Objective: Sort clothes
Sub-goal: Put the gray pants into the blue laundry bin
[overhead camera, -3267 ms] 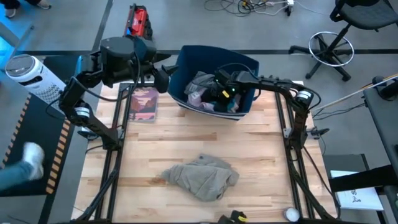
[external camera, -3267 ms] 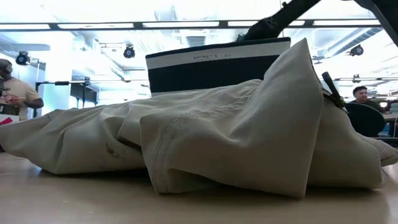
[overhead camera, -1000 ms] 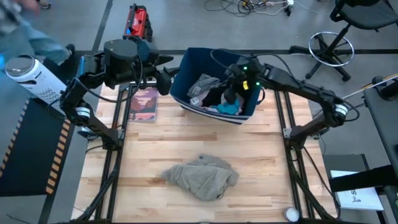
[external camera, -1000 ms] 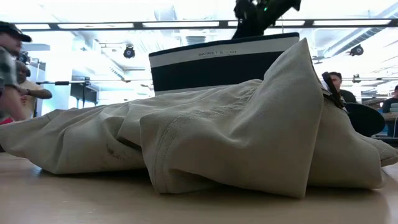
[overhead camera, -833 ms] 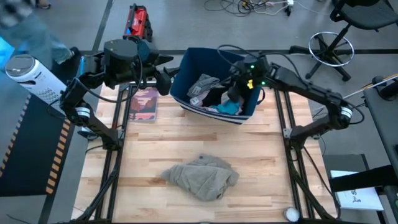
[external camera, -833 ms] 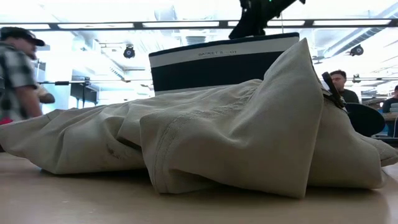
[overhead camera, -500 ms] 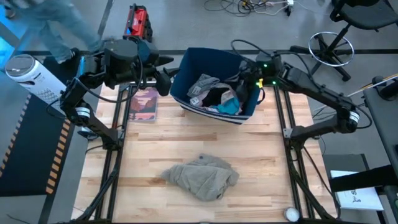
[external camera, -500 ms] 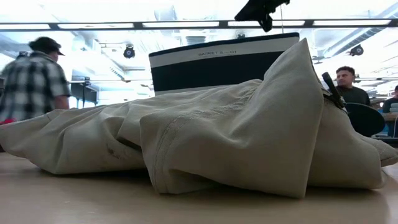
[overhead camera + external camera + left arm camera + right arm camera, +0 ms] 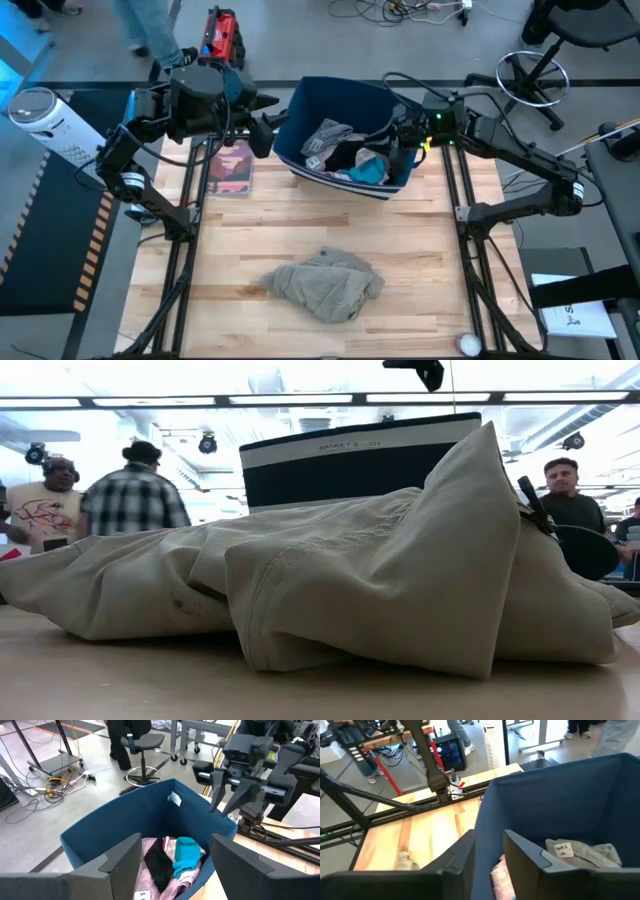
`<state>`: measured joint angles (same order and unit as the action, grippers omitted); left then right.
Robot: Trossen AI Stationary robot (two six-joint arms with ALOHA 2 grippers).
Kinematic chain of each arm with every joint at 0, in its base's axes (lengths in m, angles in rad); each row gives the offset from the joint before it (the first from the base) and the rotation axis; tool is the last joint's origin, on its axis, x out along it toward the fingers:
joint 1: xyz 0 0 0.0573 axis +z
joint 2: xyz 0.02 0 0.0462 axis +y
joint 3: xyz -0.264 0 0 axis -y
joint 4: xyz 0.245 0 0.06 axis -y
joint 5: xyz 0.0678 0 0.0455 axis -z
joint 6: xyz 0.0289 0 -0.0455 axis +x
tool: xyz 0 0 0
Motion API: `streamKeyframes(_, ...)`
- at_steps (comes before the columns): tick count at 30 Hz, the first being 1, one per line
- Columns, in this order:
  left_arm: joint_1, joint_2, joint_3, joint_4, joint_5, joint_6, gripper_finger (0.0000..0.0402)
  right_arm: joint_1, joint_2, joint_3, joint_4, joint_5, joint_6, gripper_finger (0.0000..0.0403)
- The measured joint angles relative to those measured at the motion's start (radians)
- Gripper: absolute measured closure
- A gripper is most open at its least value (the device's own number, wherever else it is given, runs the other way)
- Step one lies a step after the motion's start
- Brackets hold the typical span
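- A grey-beige garment (image 9: 325, 284) is lying crumpled on the near part of the wooden table (image 9: 420, 250), well apart from both arms and touched by neither.
- Farther back, the blue bin (image 9: 345, 100) is sitting at the table's far edge, holding the other clothes: a grey piece (image 9: 328, 135), a black one (image 9: 350, 155), a pink one (image 9: 368, 158) and a teal one (image 9: 363, 173).
- The right gripper (image 9: 397, 150) is hovering over the bin's right rim, its fingers (image 9: 520, 855) standing slightly parted with nothing between them.
- The left gripper (image 9: 262, 135) is waiting just outside the bin's left wall, its fingers (image 9: 125, 855) spread wide and empty.
- A pink book (image 9: 232, 167) is lying beside the bin under the left arm.
- Judging by this, a piece is already in the bin and the right arm is between picks.
- The next move is probably calling for a reach into the bin, a descent onto a raised fold, and a firm pinch.
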<state>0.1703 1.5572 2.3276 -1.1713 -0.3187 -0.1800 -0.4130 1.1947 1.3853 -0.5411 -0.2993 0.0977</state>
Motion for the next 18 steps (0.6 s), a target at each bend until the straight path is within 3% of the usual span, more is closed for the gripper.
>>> streamKeyframes(18, 0.0, 0.0, 0.0, -0.027, 0.022, -0.011, 0.0191, 0.166, -0.004, 0.0, 0.0, 0.003, 0.027, 0.0256)
